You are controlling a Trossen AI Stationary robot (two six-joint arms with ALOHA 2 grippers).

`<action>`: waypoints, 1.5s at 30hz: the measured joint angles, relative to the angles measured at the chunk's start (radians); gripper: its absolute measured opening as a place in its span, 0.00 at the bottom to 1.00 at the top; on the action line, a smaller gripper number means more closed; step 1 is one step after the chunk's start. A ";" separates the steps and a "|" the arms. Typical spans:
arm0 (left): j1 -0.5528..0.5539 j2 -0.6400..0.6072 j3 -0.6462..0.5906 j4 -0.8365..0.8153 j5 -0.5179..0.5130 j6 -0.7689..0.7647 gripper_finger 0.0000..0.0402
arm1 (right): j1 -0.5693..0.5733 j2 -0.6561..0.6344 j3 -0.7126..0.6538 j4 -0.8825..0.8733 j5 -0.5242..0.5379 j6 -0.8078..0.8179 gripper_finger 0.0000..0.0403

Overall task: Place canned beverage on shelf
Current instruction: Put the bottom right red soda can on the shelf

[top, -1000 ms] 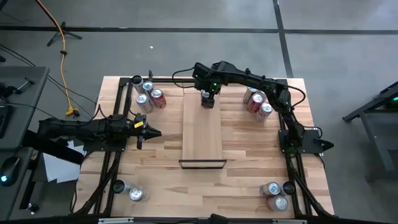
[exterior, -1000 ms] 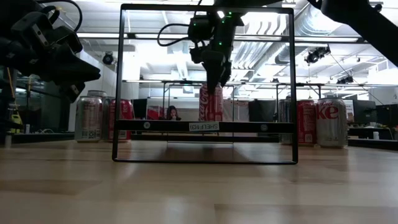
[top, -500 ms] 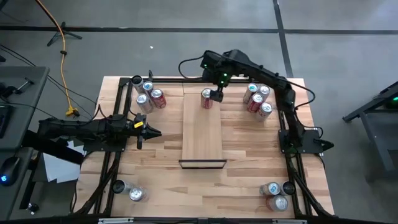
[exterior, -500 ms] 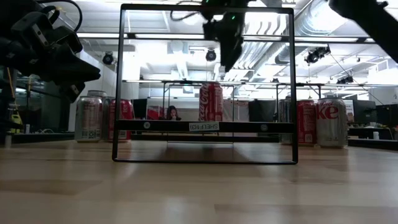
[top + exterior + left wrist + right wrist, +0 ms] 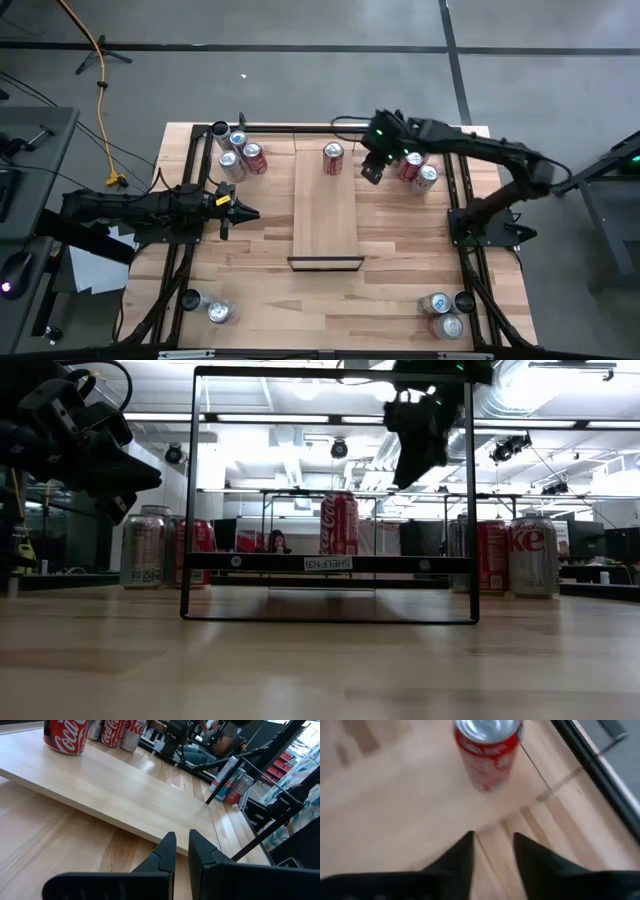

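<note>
A red canned beverage (image 5: pixel 333 157) stands upright on its base at the far end of the shelf (image 5: pixel 325 215), a long light-wood panel in the table's middle. It also shows in the low view (image 5: pixel 339 523) and in both wrist views (image 5: pixel 65 735) (image 5: pixel 487 750). My right gripper (image 5: pixel 370 172) hovers just right of the shelf's far end, tilted down and open a little with nothing between its fingers (image 5: pixel 492 840). My left gripper (image 5: pixel 245 212) waits shut at the table's left, pointing toward the shelf (image 5: pixel 115 790).
Groups of cans stand at the far left (image 5: pixel 238 155), far right (image 5: pixel 415 165), near left (image 5: pixel 215 308) and near right (image 5: pixel 443 315). Black frame rails (image 5: pixel 458 200) run along both sides of the table. The shelf's black frame (image 5: pixel 330 563) stands across the low view.
My right gripper has drawn away from the red can, first rising off its top, then swinging toward the table's right edge and a little nearer. The can has stayed upright at the shelf's far end.
</note>
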 joint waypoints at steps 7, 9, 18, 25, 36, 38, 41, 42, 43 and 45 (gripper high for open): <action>0.001 0.000 0.000 0.014 0.000 -0.034 0.00 | 0.000 -0.071 -0.304 0.399 -0.067 0.007 0.05; 0.001 0.000 0.000 0.016 0.000 -0.034 0.00 | 0.000 -0.054 -0.339 0.490 -0.056 -0.006 0.06; 0.001 0.000 0.000 0.022 -0.027 -0.037 0.00 | 0.000 0.087 -0.349 0.719 -0.011 -0.148 0.01; 0.001 0.000 0.000 0.056 -0.040 -0.036 0.00 | -0.003 0.108 -0.346 0.731 0.099 -0.191 0.00; 0.001 0.000 0.000 0.084 -0.067 -0.080 0.00 | -0.001 0.126 -0.344 0.811 0.054 -0.177 0.00; 0.001 0.000 0.000 0.087 -0.088 -0.103 0.00 | 0.002 0.139 -0.344 0.836 0.051 -0.164 0.00; 0.001 0.000 0.000 0.103 -0.111 -0.114 0.00 | 0.014 0.162 -0.344 0.906 0.049 -0.155 0.00; 0.001 0.000 0.000 0.111 -0.113 -0.114 0.00 | 0.018 0.169 -0.344 0.922 0.049 -0.150 0.00; 0.001 0.000 0.000 0.116 -0.119 -0.114 0.00 | 0.023 0.178 -0.344 0.943 0.050 -0.143 0.00; 0.001 0.000 0.000 0.126 -0.128 -0.114 0.00 | 0.028 0.192 -0.344 0.971 0.049 -0.127 0.00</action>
